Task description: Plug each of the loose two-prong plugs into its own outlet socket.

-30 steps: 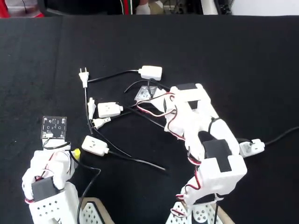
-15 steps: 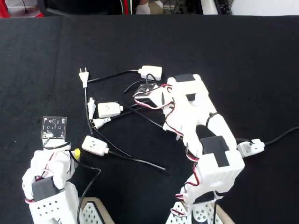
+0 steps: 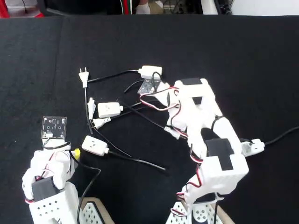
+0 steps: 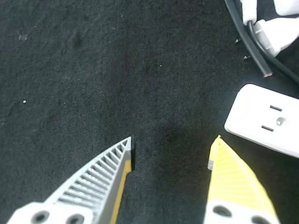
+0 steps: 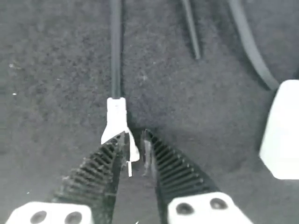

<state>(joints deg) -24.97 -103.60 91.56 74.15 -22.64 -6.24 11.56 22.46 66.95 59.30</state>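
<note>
Plug (image 5: 116, 122), on the table (image 3: 243, 56) beside a socket (image 5: 280, 135), is under the right gripper (image 5: 135, 134). Left gripper (image 4: 174, 138) hovers with jaws spread, beside a second socket (image 4: 266, 119).

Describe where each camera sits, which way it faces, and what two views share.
High view: fixed above, looking down over the black table; left arm and right arm show.
Left wrist view: on the left wrist, facing down at the table; its open left gripper shows.
Right wrist view: on the right wrist, facing down at a white plug; the right gripper shows.
Shared: high and left wrist views both show the outlet socket by the left gripper.
</note>
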